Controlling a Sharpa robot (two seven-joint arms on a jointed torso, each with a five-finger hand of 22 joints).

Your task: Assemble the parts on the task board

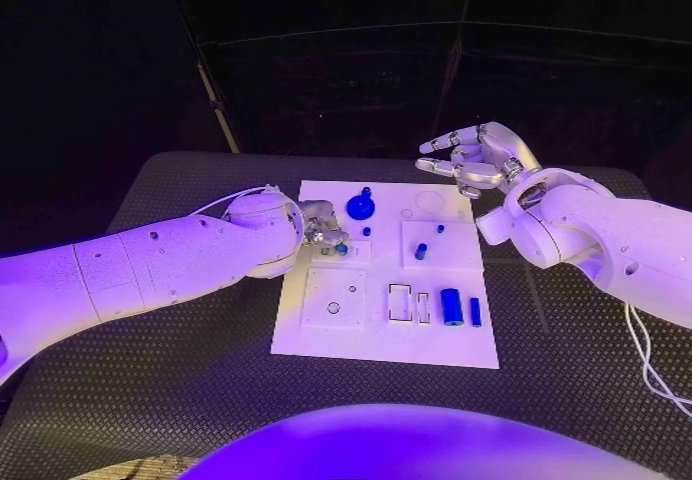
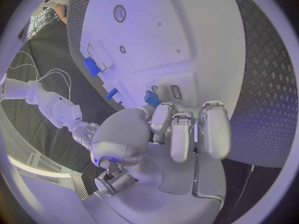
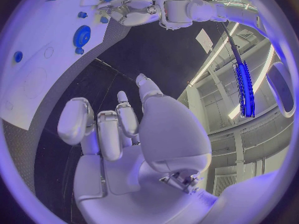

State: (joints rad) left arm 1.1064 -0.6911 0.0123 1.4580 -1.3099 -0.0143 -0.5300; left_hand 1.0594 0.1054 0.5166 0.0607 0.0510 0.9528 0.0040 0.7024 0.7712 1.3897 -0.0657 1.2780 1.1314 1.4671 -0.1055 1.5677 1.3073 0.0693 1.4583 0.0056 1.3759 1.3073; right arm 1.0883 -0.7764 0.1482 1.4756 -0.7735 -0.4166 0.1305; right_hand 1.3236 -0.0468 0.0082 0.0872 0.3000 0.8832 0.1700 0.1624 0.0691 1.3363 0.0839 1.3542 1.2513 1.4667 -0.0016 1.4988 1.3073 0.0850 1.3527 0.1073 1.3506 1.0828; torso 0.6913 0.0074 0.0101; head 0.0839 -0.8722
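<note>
The white task board [image 1: 387, 330] lies mid-table. My left hand [image 1: 320, 228] is low over its left edge with fingers curled, and its thumb and a fingertip [image 2: 161, 110] pinch a small blue part [image 2: 151, 97] at a square seat [image 1: 340, 250] on the board. My right hand [image 1: 476, 158] hangs raised past the board's far right corner, fingers apart and holding nothing; its palm [image 3: 124, 129] faces sideways, toward my left arm. A blue gear [image 1: 361, 207] sits at the board's far end and is also seen as the gear [image 3: 81, 35] from the right wrist.
More blue parts lie on the board: a small peg [image 1: 366, 231], a short piece [image 1: 421, 250], a cylinder [image 1: 451, 306] and a thin bar [image 1: 475, 311] beside two rectangular slots [image 1: 400, 302]. A round hole [image 1: 333, 308] is on the near-left plate. Black textured table [image 1: 173, 400] surrounds the board.
</note>
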